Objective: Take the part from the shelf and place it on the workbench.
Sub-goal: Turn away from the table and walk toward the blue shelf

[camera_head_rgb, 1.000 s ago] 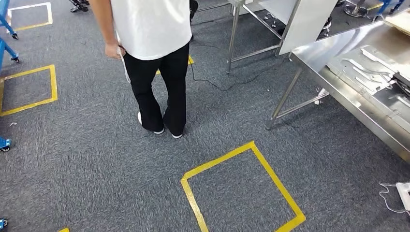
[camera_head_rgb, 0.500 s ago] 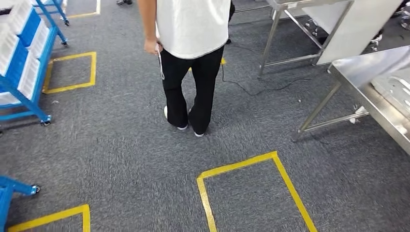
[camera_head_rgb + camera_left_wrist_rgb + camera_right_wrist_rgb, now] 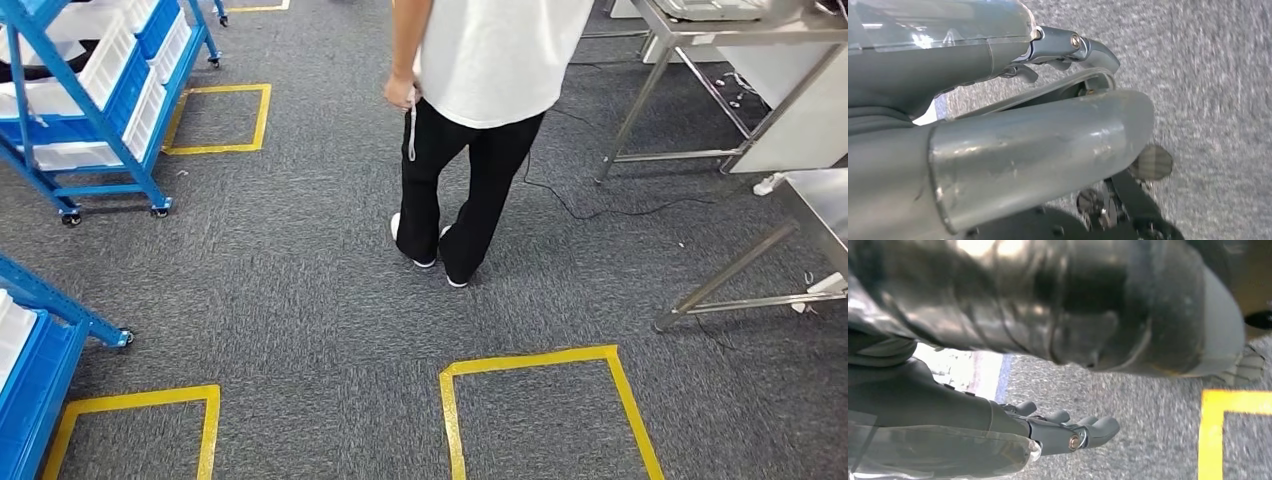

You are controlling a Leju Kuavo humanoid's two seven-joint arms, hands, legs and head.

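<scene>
Grey carpet (image 3: 300, 300) with yellow tape squares (image 3: 545, 410) fills the scene; blue shelves (image 3: 90, 90) with white bins stand far left, a steel bench (image 3: 820, 215) right, and a person (image 3: 480, 120) stands between them. The part's place cannot be told. The left hand (image 3: 1068, 55) and right hand (image 3: 1068, 432) hang over the carpet, fingers slightly apart, holding nothing.

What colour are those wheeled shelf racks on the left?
Blue frames holding white trays, clearest in the head view.
</scene>
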